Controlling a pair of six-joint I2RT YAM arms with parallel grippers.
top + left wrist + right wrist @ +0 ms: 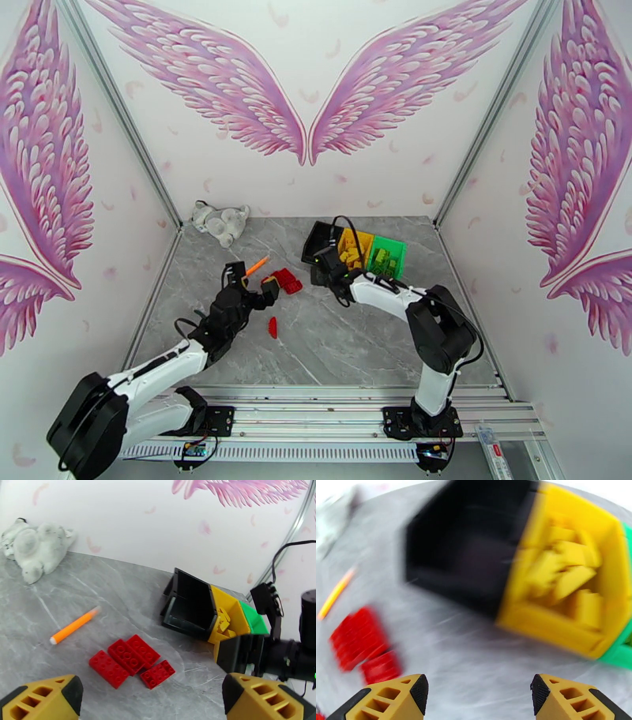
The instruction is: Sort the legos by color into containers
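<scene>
Four red legos (130,661) lie together on the grey table, just ahead of my left gripper (152,695), which is open and empty. From above, that gripper (268,290) sits beside the red cluster (286,280), and one more red lego (272,327) lies nearer the arms. The black bin (322,239), yellow bin (354,247) and green bin (387,256) stand side by side. Yellow legos (568,578) fill the yellow bin (537,626). My right gripper (480,695) is open and empty, just in front of the black bin (466,547); its view is blurred.
An orange marker pen (73,626) lies left of the red legos. A grey-white plush cat (33,547) rests at the far left by the back wall. The right arm's wrist (276,653) stands close to the bins' front. Walls close the table on three sides.
</scene>
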